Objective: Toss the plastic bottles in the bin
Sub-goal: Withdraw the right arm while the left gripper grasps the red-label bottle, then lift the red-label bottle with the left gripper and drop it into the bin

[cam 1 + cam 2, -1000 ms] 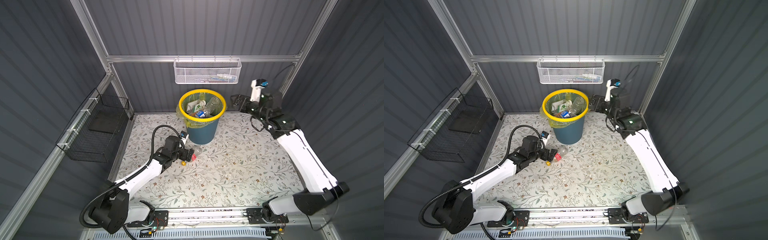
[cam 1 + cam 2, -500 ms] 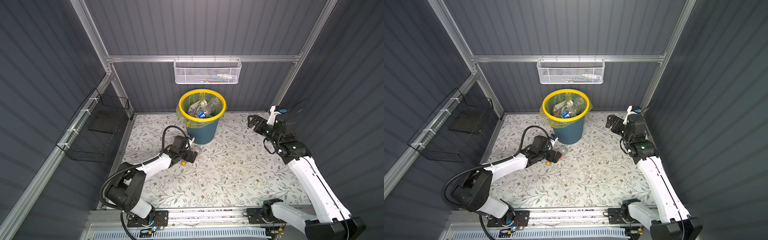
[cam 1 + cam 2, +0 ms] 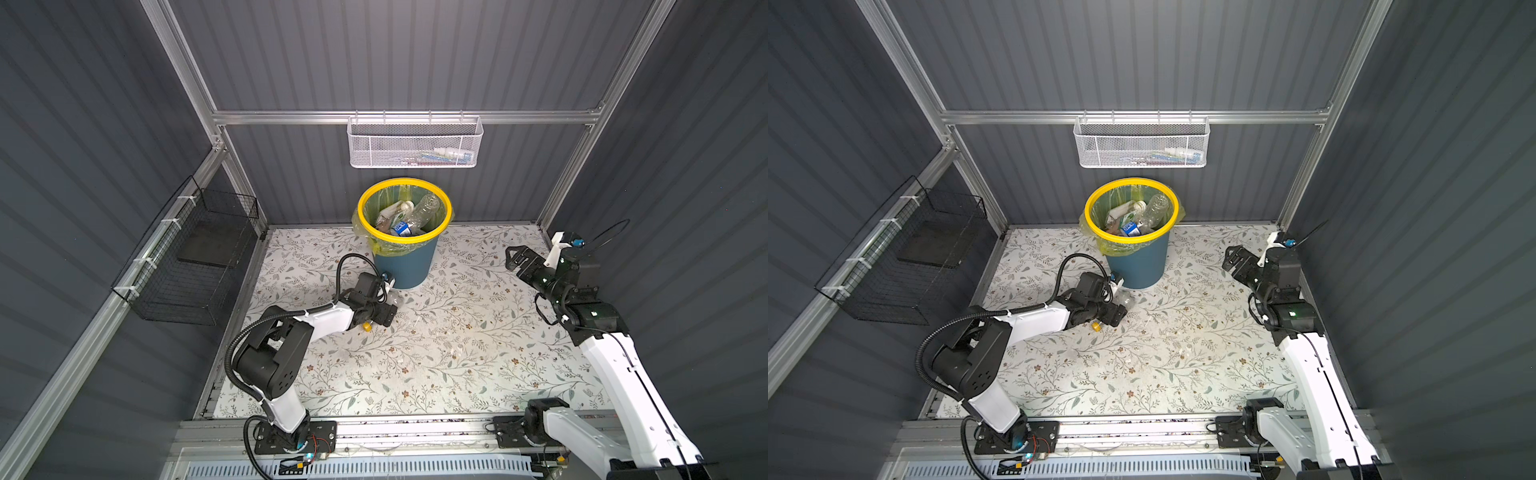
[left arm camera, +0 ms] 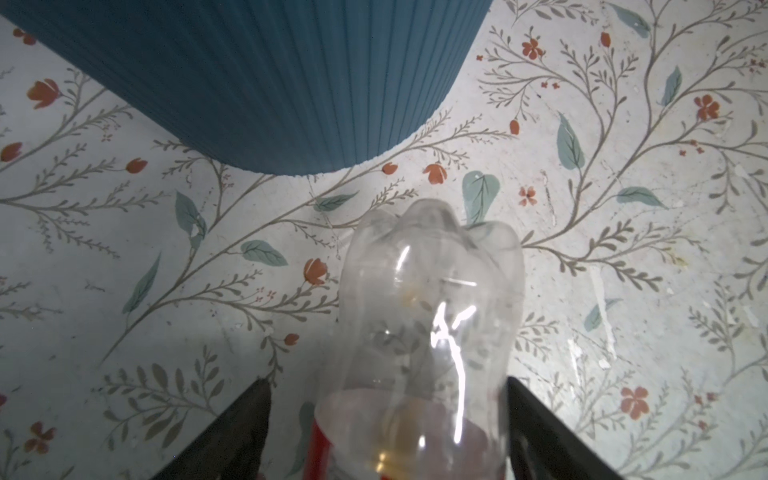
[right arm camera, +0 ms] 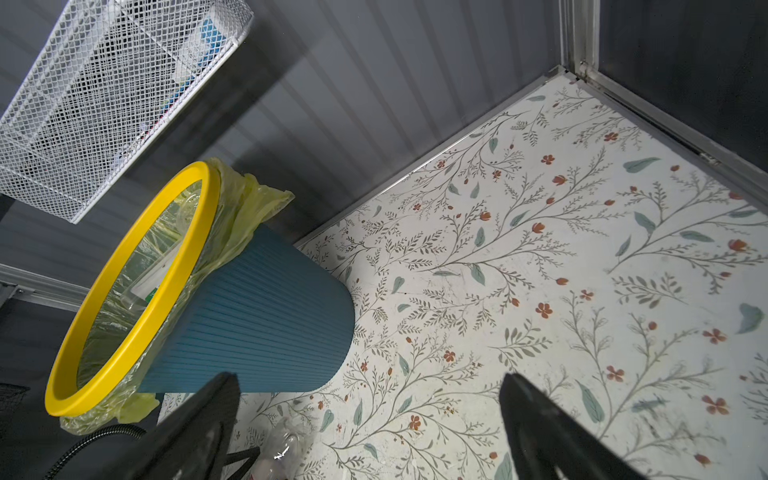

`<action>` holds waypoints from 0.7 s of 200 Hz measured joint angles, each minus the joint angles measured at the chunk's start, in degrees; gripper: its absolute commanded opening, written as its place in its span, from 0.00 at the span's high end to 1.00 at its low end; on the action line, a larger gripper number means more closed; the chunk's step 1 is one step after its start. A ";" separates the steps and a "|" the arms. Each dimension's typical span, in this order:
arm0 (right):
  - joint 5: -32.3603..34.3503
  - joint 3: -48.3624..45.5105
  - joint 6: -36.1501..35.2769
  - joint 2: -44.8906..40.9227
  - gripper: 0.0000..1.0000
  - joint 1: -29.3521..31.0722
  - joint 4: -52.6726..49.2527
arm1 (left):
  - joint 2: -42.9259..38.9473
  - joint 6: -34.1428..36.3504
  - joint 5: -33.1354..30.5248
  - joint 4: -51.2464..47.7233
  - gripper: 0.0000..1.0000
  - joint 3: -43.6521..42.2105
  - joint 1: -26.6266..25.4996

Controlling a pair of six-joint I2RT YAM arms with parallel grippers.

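Both top views high overhead; left wrist floor-close, right wrist farther; the bin (image 3: 405, 270) in all.

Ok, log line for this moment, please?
left gripper: fingers straddle clear bottle lying beside bin, not clamped | right gripper: open, empty, aloft | bin: several bottles inside

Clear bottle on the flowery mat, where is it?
In both top views the clear bottle lies left of middle, right by the bin, the left gripper straddling it.
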 measured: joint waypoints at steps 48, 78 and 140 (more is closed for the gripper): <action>-1.09 -0.57 1.29 0.22 0.01 -0.26 0.33 | -1.22 -0.52 -0.24 0.74 0.37 -1.22 0.00; -1.79 -0.72 1.62 0.81 0.01 -0.26 0.44 | -6.64 -0.57 -0.61 0.72 0.42 -4.52 0.00; -3.45 -1.75 2.36 1.62 0.01 -0.26 0.81 | -29.81 -1.84 -5.55 -2.01 0.44 -12.96 0.00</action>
